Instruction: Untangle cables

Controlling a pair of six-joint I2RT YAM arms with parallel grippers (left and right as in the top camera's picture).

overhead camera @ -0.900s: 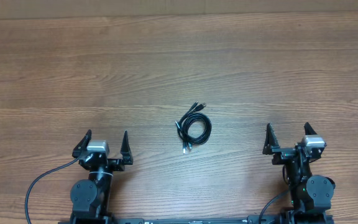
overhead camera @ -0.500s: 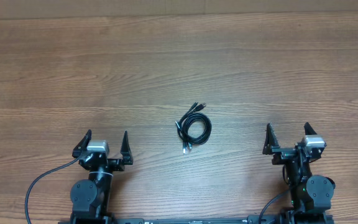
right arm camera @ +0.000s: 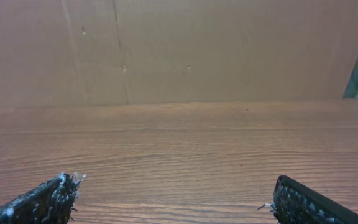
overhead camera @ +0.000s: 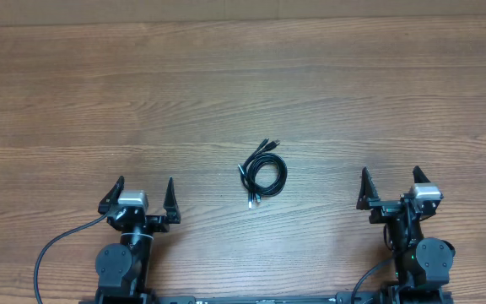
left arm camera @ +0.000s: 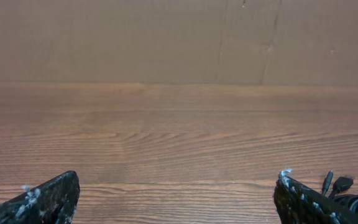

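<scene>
Wood table [overhead camera: 226, 76], coiled cables [overhead camera: 262, 173] between left fingers [overhead camera: 170, 196] and right fingers [overhead camera: 364, 187], both spread, empty.

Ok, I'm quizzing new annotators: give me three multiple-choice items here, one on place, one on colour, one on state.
1. Where do the cables lie? A) middle of the table B) at its far edge C) in a box
2. What colour are they? A) white B) black C) red
3. How do the left gripper and right gripper stand? A) open, empty B) shut, empty C) shut on a cable
Answers: 1 A, they lie coiled at the centre, apart from both grippers; 2 B, black loops; 3 A, jaws wide, nothing between.
</scene>
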